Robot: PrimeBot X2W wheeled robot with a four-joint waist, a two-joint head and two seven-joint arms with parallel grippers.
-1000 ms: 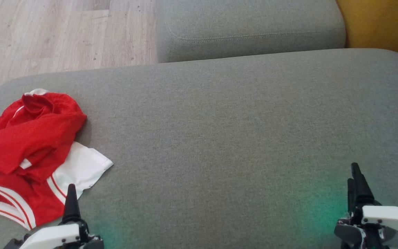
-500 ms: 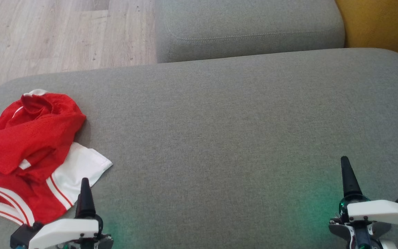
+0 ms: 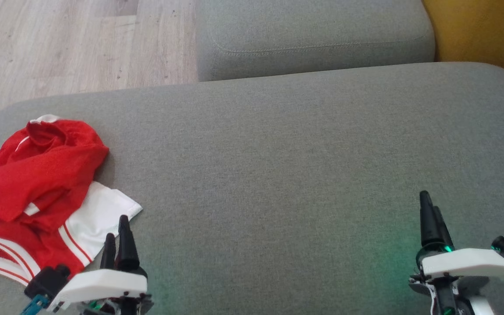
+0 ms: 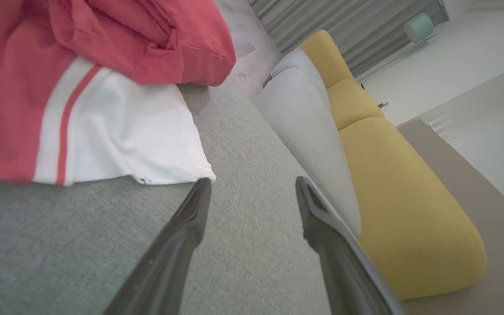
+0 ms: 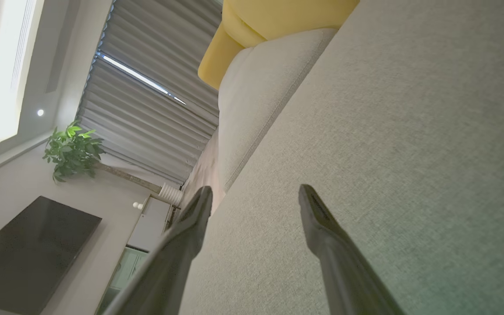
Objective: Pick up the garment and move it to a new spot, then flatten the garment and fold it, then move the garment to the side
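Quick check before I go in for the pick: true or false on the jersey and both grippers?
1. The garment lies bunched on the grey cushion. True.
2. The left gripper holds it. False: it is open and empty, near the corner of the white sleeve.
3. The right gripper is open above bare cushion. True.
4. The garment lies on the robot's right. False: it is on its left.
5. The garment is folded. False: not yet.
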